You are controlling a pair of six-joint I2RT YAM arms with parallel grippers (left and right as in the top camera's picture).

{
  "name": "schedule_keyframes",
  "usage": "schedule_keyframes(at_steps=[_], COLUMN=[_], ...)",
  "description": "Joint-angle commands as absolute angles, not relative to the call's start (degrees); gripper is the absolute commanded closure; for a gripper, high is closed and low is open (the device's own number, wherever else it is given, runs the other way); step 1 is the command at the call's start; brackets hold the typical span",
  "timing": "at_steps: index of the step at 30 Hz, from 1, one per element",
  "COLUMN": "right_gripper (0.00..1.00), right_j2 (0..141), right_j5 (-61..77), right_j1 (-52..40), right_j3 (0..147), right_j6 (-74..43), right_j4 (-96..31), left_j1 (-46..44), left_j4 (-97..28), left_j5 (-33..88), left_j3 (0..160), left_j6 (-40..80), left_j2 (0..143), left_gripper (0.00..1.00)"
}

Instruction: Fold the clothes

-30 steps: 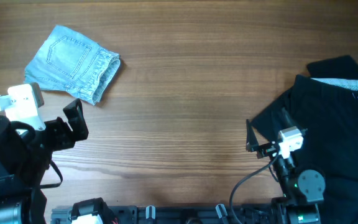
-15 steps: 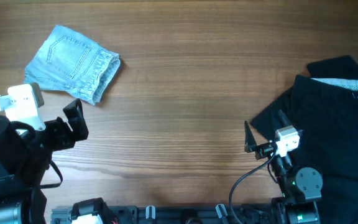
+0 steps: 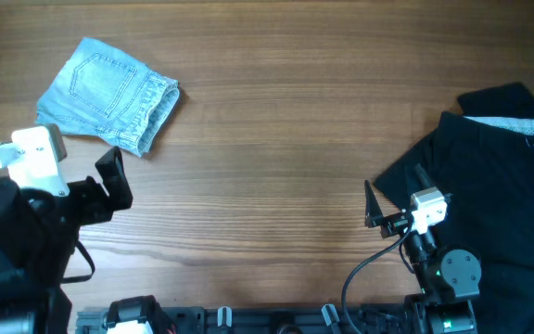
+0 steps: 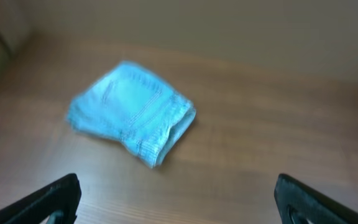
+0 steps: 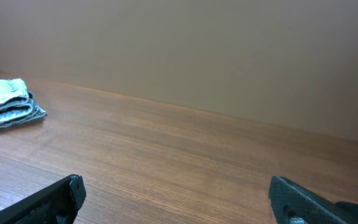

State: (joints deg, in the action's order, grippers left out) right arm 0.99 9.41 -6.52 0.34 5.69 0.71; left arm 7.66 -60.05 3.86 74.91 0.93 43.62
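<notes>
The light-blue denim shorts (image 3: 109,93) lie folded into a compact bundle at the far left of the wooden table (image 3: 267,139), a back pocket facing up. They also show in the left wrist view (image 4: 132,112), blurred, and at the left edge of the right wrist view (image 5: 5,102). My left gripper (image 3: 114,181) is open and empty, a little nearer than the shorts, with only table between its fingers (image 4: 179,199). My right gripper (image 3: 371,206) is open and empty at the near right, far from the shorts, over the edge of the black garment.
A large black fabric garment (image 3: 489,186) is spread over the right side of the table, right behind my right gripper. The arm bases and cables sit along the near edge.
The right gripper dipped slightly and then held still. The left arm's body has moved a little and its wrist view is blurred. The shorts have not moved.
</notes>
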Motion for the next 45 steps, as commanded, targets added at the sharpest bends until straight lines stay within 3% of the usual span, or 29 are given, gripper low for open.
schedule_keyframes(at_steps=[1,5,17,27,45], right_gripper=[0.00,0.00,0.00,0.00,0.00], right_j2=[0.6,0.6,0.6,0.6,0.6], right_j5=[10.2,10.2,10.2,10.2,10.2], right_j1=[-6.1,-6.1,-6.1,-6.1,-6.1], right_j3=[0.3,0.3,0.3,0.3,0.3], right_j6=[6.0,6.0,6.0,6.0,6.0], right_j4=[0.8,0.8,0.8,0.8,0.8], left_j1=[3.2,-0.1,-2.6,-3.0,-3.2], left_j4=[-50.1,-33.9,-10.0,-3.6,-3.6], left_j5=[1.4,3.2,7.5,8.5,8.5], left_j3=[67.9,50.8,12.1,0.3,0.3], left_j6=[0.0,0.5,5.4,6.7,6.7], left_j2=[38.0,29.7,1.0,0.2,0.2], left_gripper=[0.00,0.00,0.00,0.00,0.00])
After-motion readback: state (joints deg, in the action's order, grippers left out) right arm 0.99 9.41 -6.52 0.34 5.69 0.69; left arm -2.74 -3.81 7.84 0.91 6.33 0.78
